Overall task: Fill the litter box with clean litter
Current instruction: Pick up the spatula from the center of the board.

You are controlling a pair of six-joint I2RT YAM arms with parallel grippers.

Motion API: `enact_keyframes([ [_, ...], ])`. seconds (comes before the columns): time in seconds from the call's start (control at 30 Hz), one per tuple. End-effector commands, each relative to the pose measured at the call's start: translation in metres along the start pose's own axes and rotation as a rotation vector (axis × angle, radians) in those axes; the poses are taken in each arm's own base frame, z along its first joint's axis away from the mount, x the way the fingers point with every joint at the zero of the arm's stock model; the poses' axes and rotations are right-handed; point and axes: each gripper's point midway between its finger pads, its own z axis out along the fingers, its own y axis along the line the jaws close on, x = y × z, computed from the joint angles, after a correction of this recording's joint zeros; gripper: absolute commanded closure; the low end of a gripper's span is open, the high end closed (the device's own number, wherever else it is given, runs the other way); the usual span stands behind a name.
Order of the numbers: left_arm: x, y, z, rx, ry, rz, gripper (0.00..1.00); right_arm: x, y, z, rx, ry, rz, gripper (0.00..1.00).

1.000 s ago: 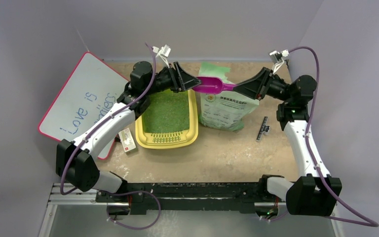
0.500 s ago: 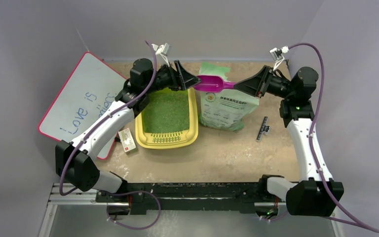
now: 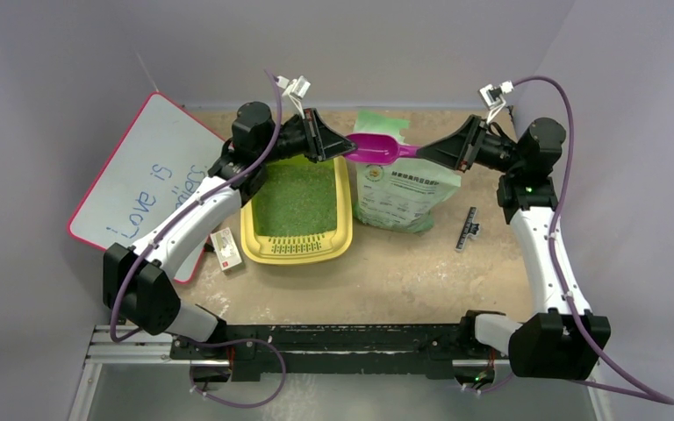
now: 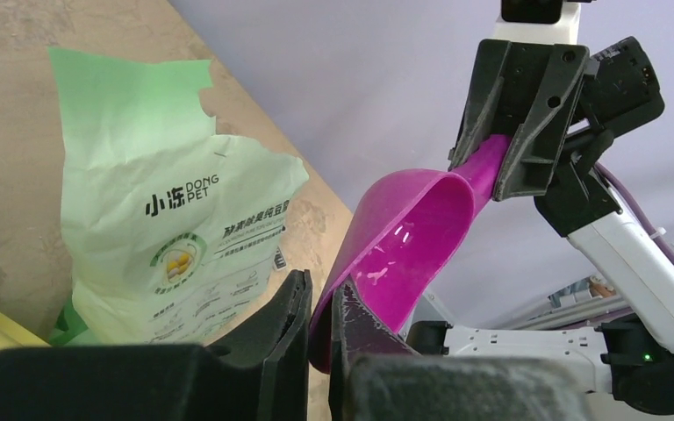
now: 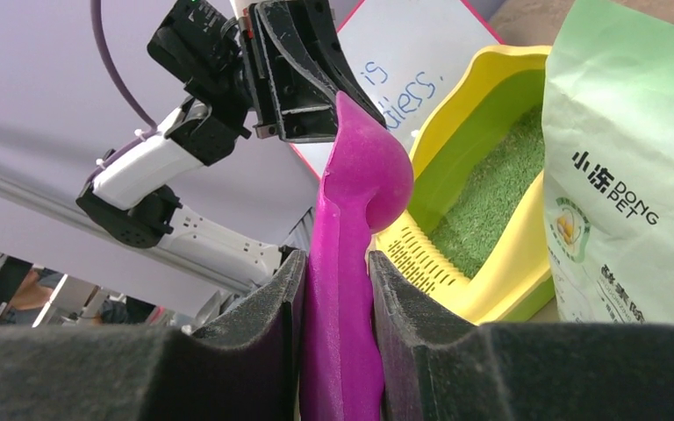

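Two grippers: I am holding one scoop (image 3: pixel 373 150) between them, aloft.
Left gripper (image 3: pixel 342 147): fingers pinching the lip of the scoop's bowl.
Right gripper (image 3: pixel 426 154): fingers clamping the flat handle.
Litter box (image 3: pixel 298 249): sitting on the table under my left arm, bag (image 3: pixel 404 189) just beside it.
Clean litter (image 3: pixel 297 202): already covering the box floor; the scoop's bowl is looking empty.
Handling: I am judging the granules loose, light and spill-prone, so I am taking them only in the scoop, kept level and gripped by its stiff, slick handle.
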Motion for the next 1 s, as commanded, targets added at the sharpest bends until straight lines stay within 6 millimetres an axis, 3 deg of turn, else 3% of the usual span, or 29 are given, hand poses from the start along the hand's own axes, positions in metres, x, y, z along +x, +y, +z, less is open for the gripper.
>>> enact_keyframes([
  [0.0,-0.027,-0.019,0.001,0.021,-0.076,0.032,1.0,0.0,0.014,-0.001,-0.03,0.015,-0.133,0.7],
  [0.2,-0.028,-0.021,0.0,0.021,-0.07,0.05,1.0,0.011,0.019,-0.004,-0.062,0.077,-0.146,0.44],
  [0.37,-0.028,-0.023,-0.001,0.023,-0.059,0.067,1.0,0.012,0.019,-0.004,-0.064,0.079,-0.151,0.39],
  [0.57,-0.025,-0.018,-0.001,0.0,-0.047,0.078,1.0,0.009,0.02,-0.003,-0.079,0.075,-0.154,0.66],
  [0.77,-0.026,-0.017,0.001,0.004,-0.039,0.092,1.0,0.009,0.024,-0.004,-0.094,0.071,-0.158,0.8],
  [0.8,-0.026,-0.018,0.002,0.011,-0.037,0.095,1.0,0.01,0.025,-0.004,-0.094,0.072,-0.157,0.74],
  [0.87,-0.027,-0.021,0.002,0.023,-0.037,0.099,1.0,0.013,0.027,-0.005,-0.097,0.081,-0.148,0.49],
  [0.97,-0.026,-0.019,0.001,0.027,-0.027,0.097,1.0,0.011,0.028,-0.007,-0.088,0.065,-0.165,0.33],
])
